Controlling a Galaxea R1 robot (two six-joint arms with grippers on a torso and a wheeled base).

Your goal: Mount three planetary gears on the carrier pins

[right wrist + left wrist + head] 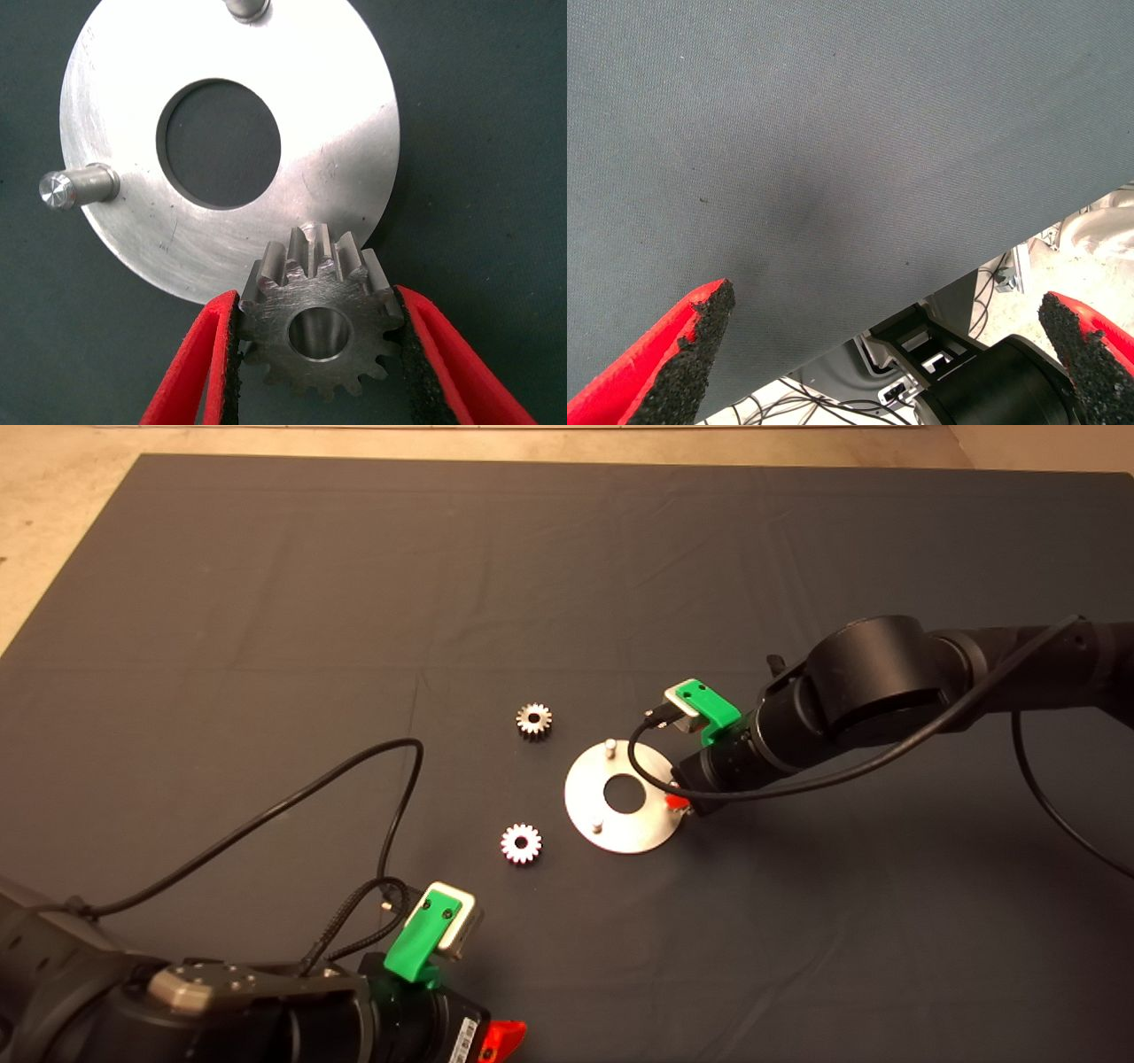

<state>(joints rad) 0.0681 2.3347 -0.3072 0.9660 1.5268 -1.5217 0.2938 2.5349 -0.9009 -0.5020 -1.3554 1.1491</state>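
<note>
The flat shiny disc (651, 828) lies mid-mat, and two carrier pins (610, 746) (597, 826) stand free on it. Left of the disc, two planetary gears (534, 719) (521, 843) rest on the mat. My right gripper (678, 802) is at the disc's right rim. In the right wrist view this gripper (317, 301) is shut on a third gear (319, 332), held over the rim of the disc (354, 133). The pins (75, 186) (248, 7) show there too, and the spot under the gear is hidden. My left gripper (500, 1038) waits open at the lower left.
The dark mat (354, 602) spreads wide around the parts. A black cable (354, 766) loops from the left arm across the mat toward the nearer loose gear. The left wrist view shows the left gripper (886, 301) over bare mat (833, 133) and its edge.
</note>
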